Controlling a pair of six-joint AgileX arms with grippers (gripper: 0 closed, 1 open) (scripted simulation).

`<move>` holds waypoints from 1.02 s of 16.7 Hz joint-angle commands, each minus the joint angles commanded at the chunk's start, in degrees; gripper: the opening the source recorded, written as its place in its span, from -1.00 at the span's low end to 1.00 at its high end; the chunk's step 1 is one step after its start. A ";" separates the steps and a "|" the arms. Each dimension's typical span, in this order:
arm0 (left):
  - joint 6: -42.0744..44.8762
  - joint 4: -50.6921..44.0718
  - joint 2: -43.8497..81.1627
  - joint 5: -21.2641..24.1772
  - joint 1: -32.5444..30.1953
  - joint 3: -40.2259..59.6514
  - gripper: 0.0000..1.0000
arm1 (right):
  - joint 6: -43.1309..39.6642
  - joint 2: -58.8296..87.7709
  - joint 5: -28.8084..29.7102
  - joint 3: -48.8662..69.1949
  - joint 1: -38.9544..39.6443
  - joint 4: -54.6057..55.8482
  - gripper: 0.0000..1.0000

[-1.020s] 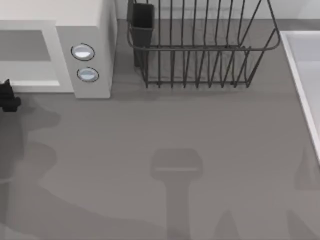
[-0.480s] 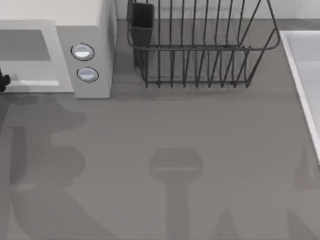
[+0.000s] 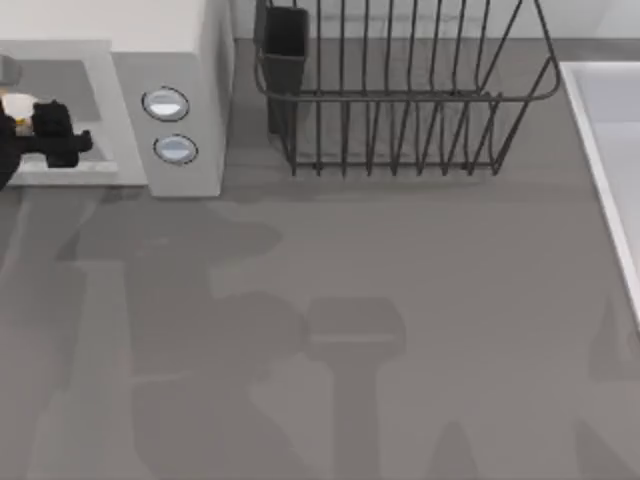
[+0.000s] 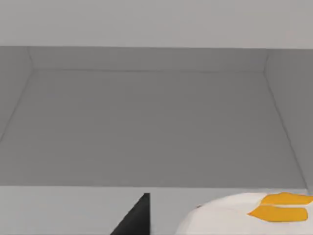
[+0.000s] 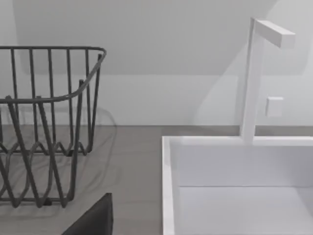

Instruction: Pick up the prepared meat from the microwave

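1. Left gripper [image 3: 50,135] at the far left of the table, in front of the microwave [image 3: 185,50] window, left of the two knobs [image 3: 170,125]; finger state impossible to tell.
2. Left wrist view facing the grey interior [image 4: 156,127] of the microwave, with a white item [image 4: 244,215] at the gripper's fingers in front of the opening, orange markings [image 4: 281,210] on it.
3. Prepared meat not identifiable as a tan-brown chunk.
4. Right wrist view looking at the black wire dish rack [image 5: 44,127] and white sink [image 5: 234,186] with its faucet [image 5: 257,73], far right.
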 joint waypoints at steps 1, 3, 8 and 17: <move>-1.22 -2.22 -2.42 -3.40 -3.69 -0.49 -1.00 | 0.00 0.00 0.00 0.00 0.00 0.00 1.00; -3.79 -6.96 -7.55 -10.93 -12.01 -1.59 -1.00 | 0.00 0.00 0.00 0.00 0.00 0.00 1.00; -9.24 -17.36 -20.00 -26.09 -27.58 -4.30 -1.00 | 0.00 0.00 0.00 0.00 0.00 0.00 1.00; -10.10 -17.15 -19.82 -28.21 -29.74 -5.14 -1.00 | 0.00 0.00 0.00 0.00 0.00 0.00 1.00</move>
